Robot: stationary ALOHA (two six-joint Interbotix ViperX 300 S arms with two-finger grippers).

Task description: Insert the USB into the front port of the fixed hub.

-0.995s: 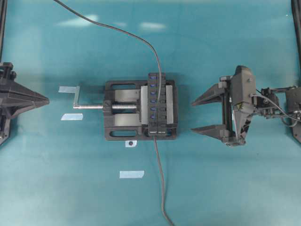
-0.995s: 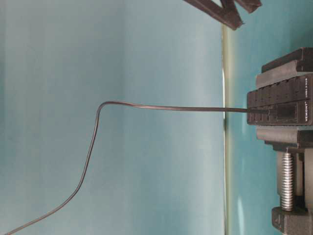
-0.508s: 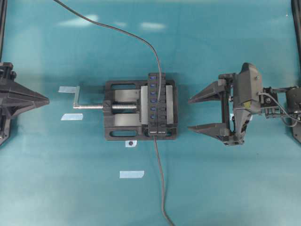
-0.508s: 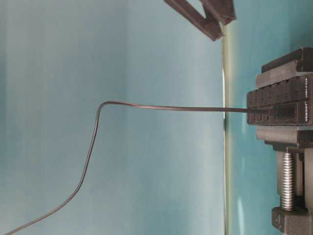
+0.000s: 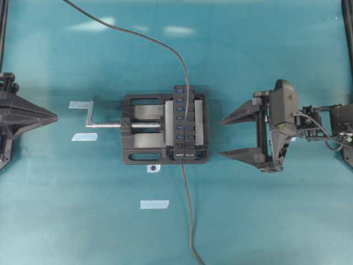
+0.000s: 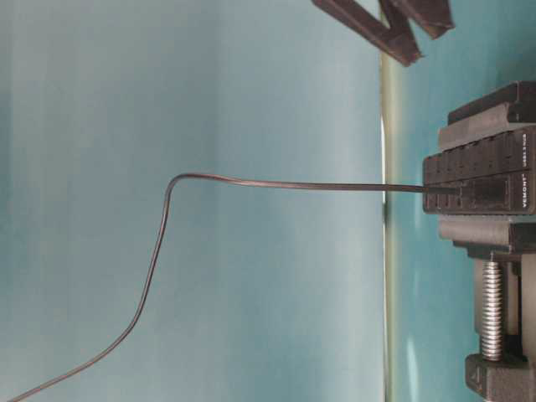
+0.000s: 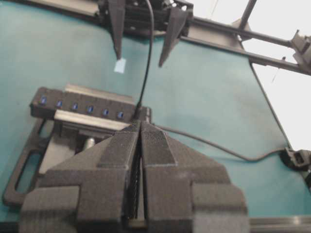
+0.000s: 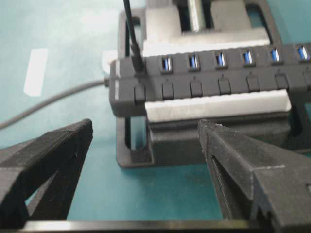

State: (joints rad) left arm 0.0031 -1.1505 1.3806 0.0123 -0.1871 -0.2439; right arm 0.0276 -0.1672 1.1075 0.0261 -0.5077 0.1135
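The fixed hub [image 5: 191, 132] is a narrow black bar with blue ports, clamped in the vise at mid-table. The USB [image 8: 137, 60] is plugged upright into the end port beside the hub's own lead. Its thin cable [image 6: 276, 184] rises from the plug and curves away. The plug also shows in the left wrist view [image 7: 141, 108]. My right gripper [image 5: 222, 138] hovers open, right of the vise, nothing between its fingers [image 8: 48, 155]. At the table's left edge my left gripper [image 5: 54, 117] sits shut and empty, far from the hub [image 7: 82, 109].
The black vise [image 5: 140, 144] has a silver screw and crank [image 5: 102, 125] sticking out to the left. The hub's own lead [image 5: 189, 221] runs to the front edge. Several pale tape strips [image 5: 154, 204] lie on the teal table left and front of the vise.
The right gripper has drifted slightly toward the vise and rocked a little, staying open. The USB, the hub and the left gripper have not moved.
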